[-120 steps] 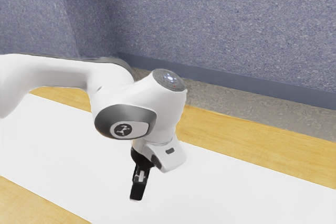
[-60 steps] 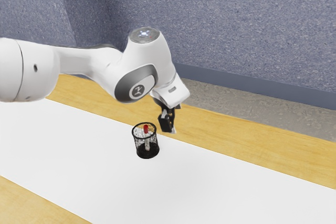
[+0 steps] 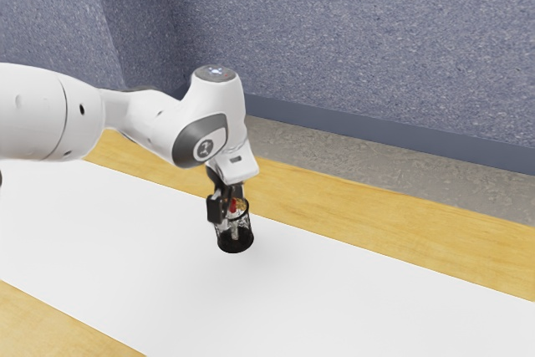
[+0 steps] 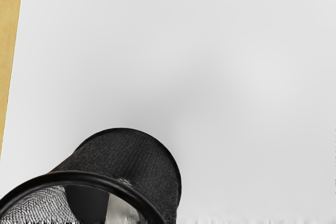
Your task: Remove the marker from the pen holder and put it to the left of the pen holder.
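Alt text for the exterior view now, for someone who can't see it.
The gripper is at the rim of an upright black mesh pen holder, close to the red-topped marker inside it. The white arm reaches in from the exterior view's left over a white surface bordered by wood.

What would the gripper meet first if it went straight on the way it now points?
Probably the pen holder, at its rim, or the marker standing in it: the gripper points down at them, but depth is too unclear to say which.
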Controlling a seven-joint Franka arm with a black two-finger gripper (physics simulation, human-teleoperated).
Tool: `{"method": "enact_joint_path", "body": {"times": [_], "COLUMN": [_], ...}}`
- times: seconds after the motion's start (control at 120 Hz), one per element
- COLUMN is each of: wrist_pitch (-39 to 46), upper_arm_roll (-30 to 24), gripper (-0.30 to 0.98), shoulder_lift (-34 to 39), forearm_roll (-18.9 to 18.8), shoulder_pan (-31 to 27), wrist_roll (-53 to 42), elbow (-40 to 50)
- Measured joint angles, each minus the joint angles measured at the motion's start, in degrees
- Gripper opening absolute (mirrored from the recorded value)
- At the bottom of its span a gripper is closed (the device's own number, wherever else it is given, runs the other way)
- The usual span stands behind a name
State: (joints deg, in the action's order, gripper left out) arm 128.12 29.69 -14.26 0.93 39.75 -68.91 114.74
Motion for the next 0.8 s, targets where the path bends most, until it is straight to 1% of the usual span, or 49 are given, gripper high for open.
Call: {"method": "enact_joint_path", "body": {"times": [0.15, 0.375, 0.492, 0.667, 0.717, 0.8], "wrist_pitch": [0.19, 6.39, 8.41, 10.14, 10.48, 10.9], "upper_arm_roll": [-0.06, -0.08, -0.09, -0.07, -0.07, -0.03], "gripper": [0.64, 0.54, 0.48, 0.39, 0.35, 0.22], "shoulder_lift": [-0.44, -0.7, -1.36, -1.58, -1.59, -1.59], "forearm_roll": [-1.37, 3.7, 4.78, 5.37, 5.61, 6.45], "shoulder_pan": [-0.46, -1.68, -2.17, -2.48, -2.6, -2.89], "wrist_roll": [-3.85, -8.48, -10.28, -12.41, -12.9, -13.59], "elbow": [-0.26, 0.07, 0.06, 0.06, 0.06, 0.06]}}
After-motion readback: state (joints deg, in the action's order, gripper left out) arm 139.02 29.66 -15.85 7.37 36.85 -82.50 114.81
